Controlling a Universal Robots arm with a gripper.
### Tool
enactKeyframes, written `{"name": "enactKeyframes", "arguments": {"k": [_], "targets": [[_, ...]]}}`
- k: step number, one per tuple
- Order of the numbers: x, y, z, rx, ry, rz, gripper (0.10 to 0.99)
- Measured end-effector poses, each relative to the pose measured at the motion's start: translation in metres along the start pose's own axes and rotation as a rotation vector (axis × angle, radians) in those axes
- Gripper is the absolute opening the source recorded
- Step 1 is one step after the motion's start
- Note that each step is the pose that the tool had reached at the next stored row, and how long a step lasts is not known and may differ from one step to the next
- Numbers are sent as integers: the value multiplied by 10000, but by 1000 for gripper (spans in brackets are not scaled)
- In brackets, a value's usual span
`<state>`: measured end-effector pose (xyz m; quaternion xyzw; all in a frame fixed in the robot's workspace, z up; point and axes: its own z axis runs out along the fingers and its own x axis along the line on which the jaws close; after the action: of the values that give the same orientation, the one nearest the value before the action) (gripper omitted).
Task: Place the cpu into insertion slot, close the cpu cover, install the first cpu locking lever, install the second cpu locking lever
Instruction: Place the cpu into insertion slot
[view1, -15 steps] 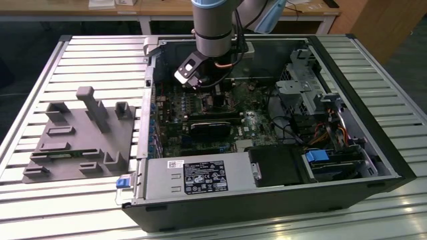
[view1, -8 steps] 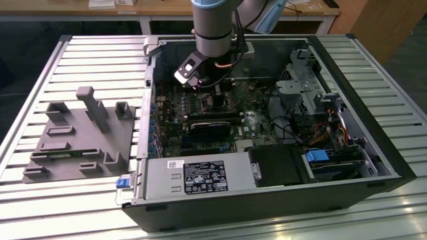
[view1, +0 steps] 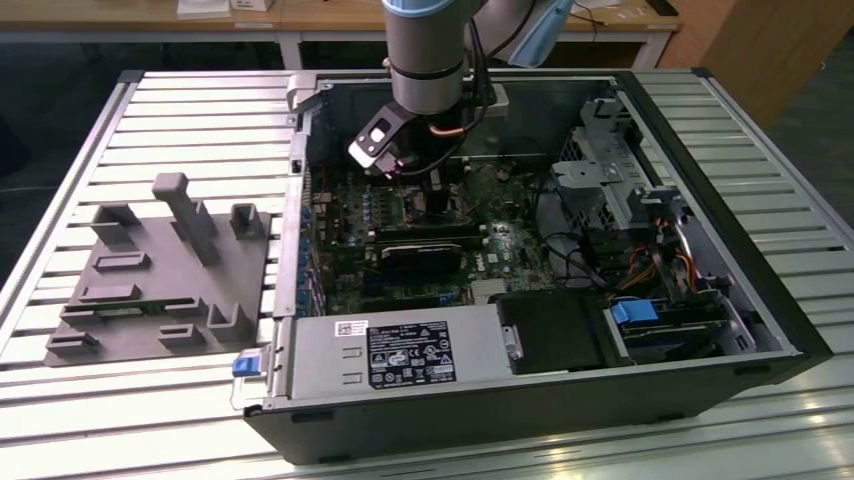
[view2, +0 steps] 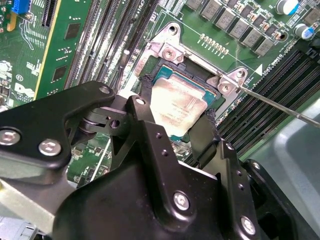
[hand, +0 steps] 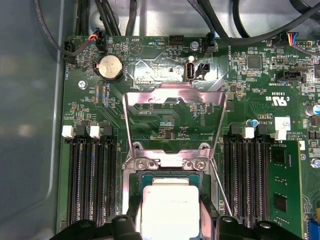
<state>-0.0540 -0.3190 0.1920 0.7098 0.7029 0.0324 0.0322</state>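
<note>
The cpu (hand: 170, 205), a square chip with a dull silvery top, sits between the black fingers (hand: 134, 212) of my gripper (hand: 170, 215). It is at the insertion slot (hand: 142, 163), level with the slot's silver rim. The jaws press on two opposite edges of the cpu (view2: 175, 102). The cpu cover (hand: 150, 97), a thin silver frame with a square window, stands swung up and open behind the slot. A thin wire locking lever (view2: 272, 104) angles away from one corner of the insertion slot (view2: 170, 50). In the exterior view my gripper (view1: 420, 180) reaches down into the open computer case.
Long black memory slots (hand: 92, 185) run along both sides of the socket, with a green card (view2: 50, 45) standing in one. A coin battery (hand: 110, 67) and cables lie beyond the cover. A grey fixture plate (view1: 160, 270) lies outside the case (view1: 534, 410), at the exterior view's left.
</note>
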Motion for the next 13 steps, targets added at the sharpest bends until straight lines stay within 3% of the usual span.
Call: {"name": "enactKeyframes", "arguments": {"k": [1,2,8,13], "targets": [[0,0,0,0,-1,0,549],[0,0,0,1,0,0,608],[-1,0,-7,4,-5,0,608],[0,7,-79,1,-2,1,608]]}}
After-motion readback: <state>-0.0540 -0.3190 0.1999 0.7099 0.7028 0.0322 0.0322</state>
